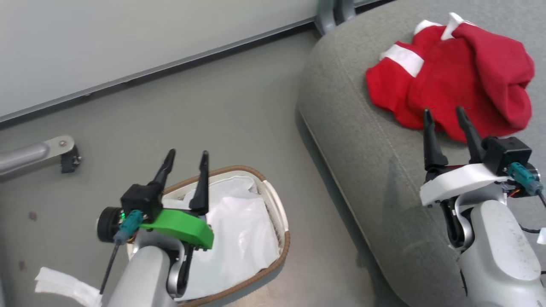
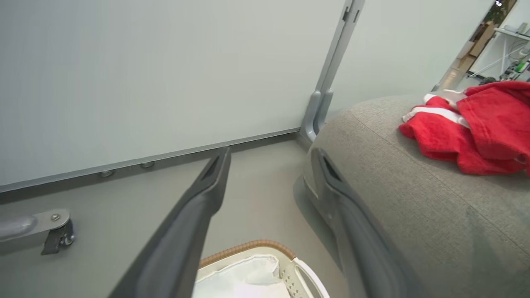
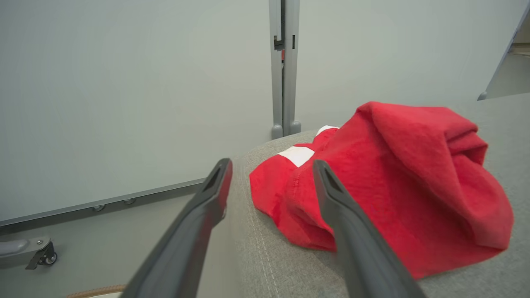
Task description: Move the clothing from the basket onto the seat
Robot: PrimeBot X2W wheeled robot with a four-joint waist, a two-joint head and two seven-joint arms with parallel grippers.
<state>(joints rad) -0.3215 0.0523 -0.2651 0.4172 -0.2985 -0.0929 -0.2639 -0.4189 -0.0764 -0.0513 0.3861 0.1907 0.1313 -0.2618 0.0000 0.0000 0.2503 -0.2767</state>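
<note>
Nearest in the head view, the left gripper hangs over the basket, fingers spread and empty. The basket holds a thin white sheet. The right gripper, likewise spread and empty, hovers above the grey seat. Just beyond it, the clothing lies heaped on the seat. The right wrist view adds close detail: crumpled bright red folds with white bands.
</note>
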